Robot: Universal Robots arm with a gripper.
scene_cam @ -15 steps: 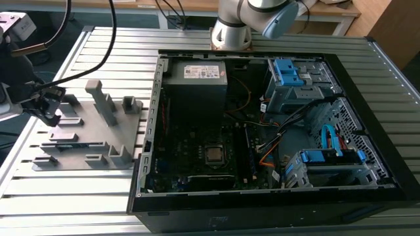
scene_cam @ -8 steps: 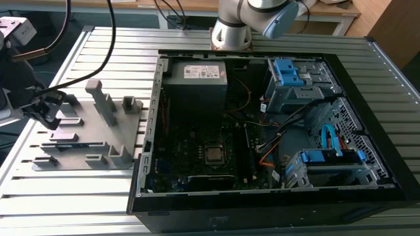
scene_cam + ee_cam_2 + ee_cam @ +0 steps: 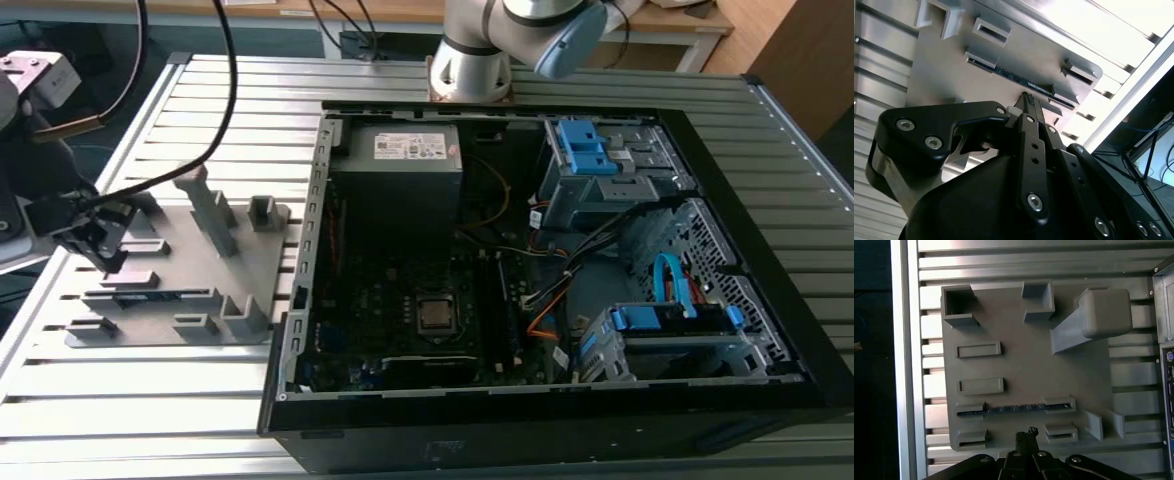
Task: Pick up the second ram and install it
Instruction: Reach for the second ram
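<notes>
The second ram (image 3: 1014,409) is a thin dark strip standing on edge in a slot of the grey holder tray (image 3: 1029,365). It also shows as the ram (image 3: 1009,75) in the second wrist view and as the ram (image 3: 160,296) at the exterior view's left. My gripper (image 3: 1027,431) hangs over the tray just beside the ram, above the neighbouring pair of empty brackets. Its black fingers are shut together with nothing between them. The gripper (image 3: 1028,96) points at the tray close to the strip, and the gripper (image 3: 104,255) hovers a little above the tray.
An open computer case (image 3: 534,250) lies to the exterior view's right of the tray, its motherboard and CPU socket (image 3: 437,312) exposed, with blue drive cages (image 3: 594,150). Tall grey ribs (image 3: 214,215) rise from the tray. Everything rests on a slatted metal table (image 3: 160,400).
</notes>
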